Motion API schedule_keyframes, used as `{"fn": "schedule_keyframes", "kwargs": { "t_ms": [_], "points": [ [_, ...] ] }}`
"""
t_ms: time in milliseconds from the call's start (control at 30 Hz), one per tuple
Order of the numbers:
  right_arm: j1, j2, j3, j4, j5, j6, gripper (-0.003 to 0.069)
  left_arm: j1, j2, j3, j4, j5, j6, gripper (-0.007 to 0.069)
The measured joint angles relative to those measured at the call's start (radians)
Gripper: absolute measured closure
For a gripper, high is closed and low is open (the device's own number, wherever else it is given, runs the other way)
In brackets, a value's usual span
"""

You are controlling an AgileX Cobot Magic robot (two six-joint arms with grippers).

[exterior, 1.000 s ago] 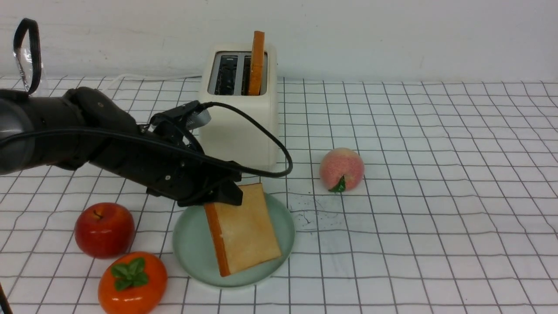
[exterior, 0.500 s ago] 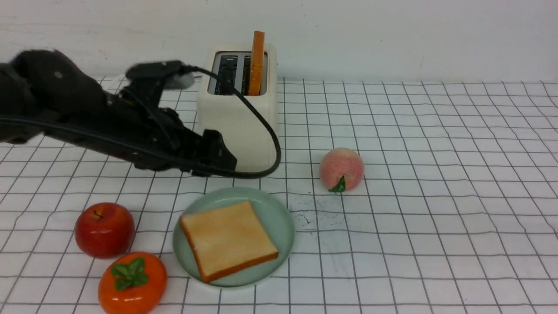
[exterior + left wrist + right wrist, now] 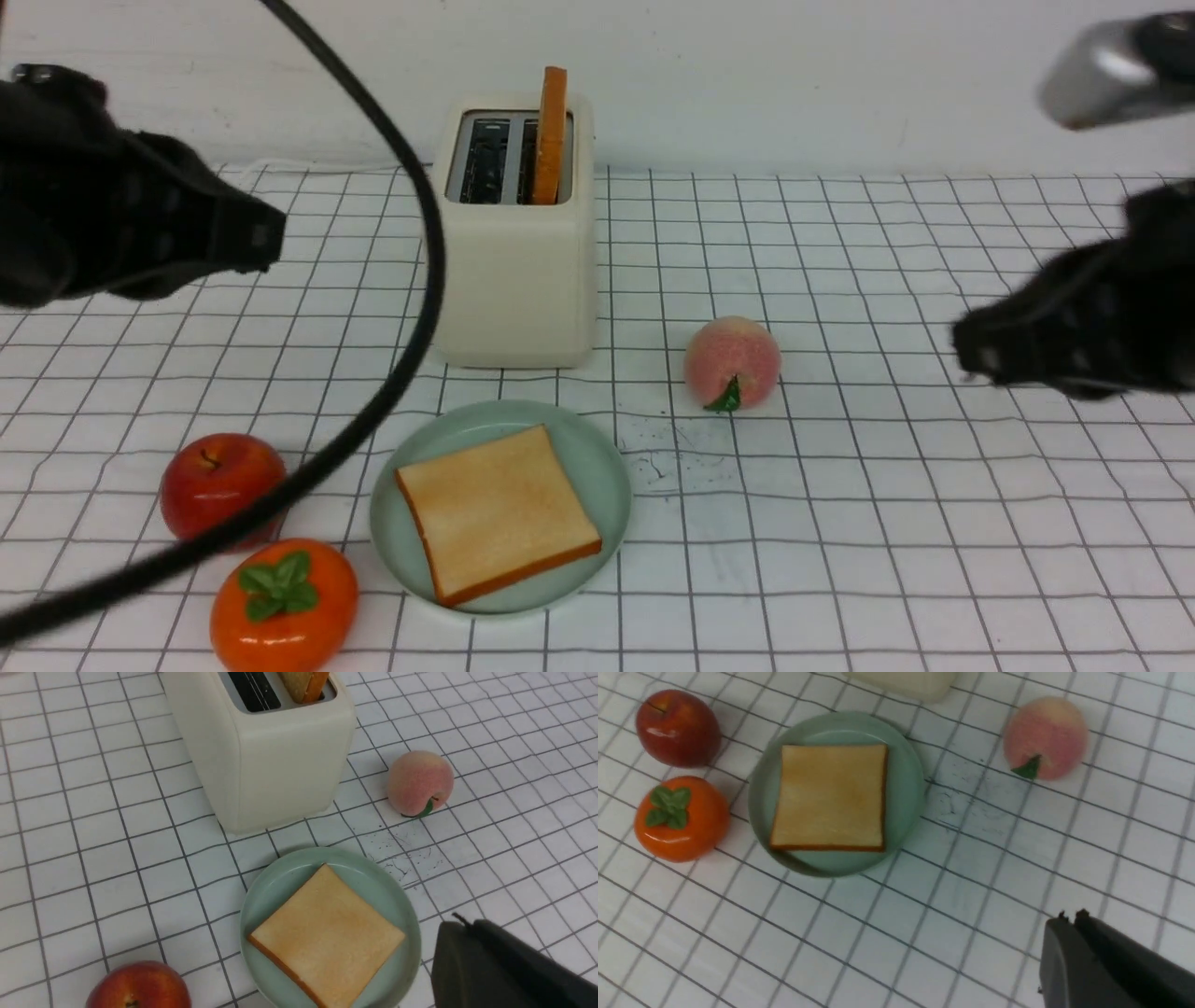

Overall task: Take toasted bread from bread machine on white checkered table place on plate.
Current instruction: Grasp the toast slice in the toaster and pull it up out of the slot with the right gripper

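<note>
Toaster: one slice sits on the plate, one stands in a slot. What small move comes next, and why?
Likely move the right claw above the toasted bread standing in the bread machine; the plate holds only one slice.

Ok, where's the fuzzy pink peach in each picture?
Front view: the peach sits right of the toaster, farther back than the plate and to its right.
Left wrist view: the peach lies beside the toaster, just past the plate.
Right wrist view: the peach lies across the plate from the red apple.
Shared landmark: the green plate holding one toast slice, in all three.
</note>
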Motion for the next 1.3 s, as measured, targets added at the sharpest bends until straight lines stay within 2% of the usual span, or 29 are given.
{"fn": "schedule_keyframes", "kwargs": {
  "t_ms": [200,300,333,367,400,433,467,533,567,600,667,800,1033,1200,1300],
  "points": [
    [0.017,0.299,-0.237,0.184,-0.061,-0.121,0.0610,0.000,-0.260,0.159,0.000,-0.026,-0.007,0.0638],
    [0.047,0.493,-0.418,0.195,-0.099,-0.139,0.0539,0.000,-0.412,0.287,-0.008,-0.077,-0.007,0.0638],
    [0.048,0.493,-0.431,0.195,-0.099,-0.139,0.0539,0.000,-0.421,0.295,-0.010,-0.082,-0.007,0.0638],
    [0.056,0.593,-0.522,0.195,-0.121,-0.139,0.0482,0.000,-0.479,0.348,-0.019,-0.118,-0.007,0.0638],
    [0.057,0.618,-0.563,0.195,-0.124,-0.138,0.0466,0.000,-0.494,0.370,-0.022,-0.130,-0.007,0.0638],
    [0.057,0.729,-0.673,0.194,-0.135,-0.125,0.0386,0.000,-0.554,0.419,-0.034,-0.181,-0.007,0.0638],
    [0.057,0.740,-0.686,0.194,-0.136,-0.122,0.0376,0.000,-0.560,0.430,-0.034,-0.186,-0.007,0.0638],
    [0.047,0.894,-0.874,0.175,-0.141,-0.068,0.0244,0.000,-0.621,0.483,-0.048,-0.239,-0.007,0.0638],
    [0.045,0.904,-0.887,0.173,-0.141,-0.063,0.0235,0.000,-0.624,0.488,-0.049,-0.241,-0.007,0.0638],
    [0.036,0.975,-0.982,0.159,-0.139,-0.028,0.0182,0.000,-0.639,0.500,-0.056,-0.249,-0.007,0.0638],
    [0.030,1.036,-1.075,0.133,-0.127,0.008,0.0133,0.000,-0.645,0.504,-0.058,-0.250,-0.007,0.0638],
    [0.027,1.095,-1.189,0.051,-0.114,0.071,0.0118,0.000,-0.645,0.504,-0.060,-0.254,-0.007,0.0638],
    [0.027,1.109,-1.212,-0.084,-0.145,0.167,0.0176,0.000,-0.645,0.505,-0.060,-0.254,-0.007,0.0638],
    [0.027,1.121,-1.215,-0.093,-0.166,0.198,0.0184,0.000,-0.645,0.505,-0.060,-0.254,-0.007,0.0638],
    [0.027,1.115,-1.216,-0.065,-0.079,0.205,0.0184,0.000,-0.645,0.505,-0.060,-0.245,-0.007,0.0638]
  ]
}}
